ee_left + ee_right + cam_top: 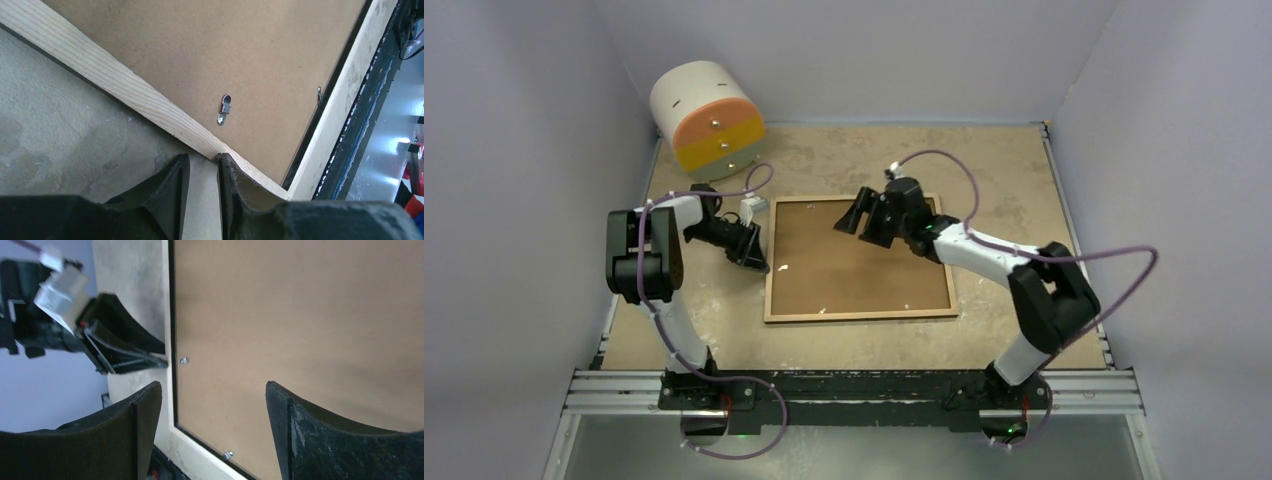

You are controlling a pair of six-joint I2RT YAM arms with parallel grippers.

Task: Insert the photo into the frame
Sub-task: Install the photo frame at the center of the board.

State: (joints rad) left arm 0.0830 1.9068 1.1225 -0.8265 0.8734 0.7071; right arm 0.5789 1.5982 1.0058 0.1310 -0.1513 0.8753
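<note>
The frame (861, 314) lies back-up in the middle of the table, its light-wood rim (125, 85) around a plain brown hardboard backing panel (844, 265). The photo is hidden; no print shows in any view. My left gripper (759, 262) is low at the frame's left edge, jaws a narrow gap apart with only table between them (200, 159); one fingertip (222, 159) touches the wood rim. My right gripper (860, 228) hovers over the panel's far part, wide open and empty (214, 390). Small metal tabs (225, 110) sit on the panel.
A white cylinder with an orange and yellow face (707, 118) stands at the back left. Grey walls close the table on three sides. A metal rail (854, 390) runs along the near edge. The left gripper also shows in the right wrist view (125, 355).
</note>
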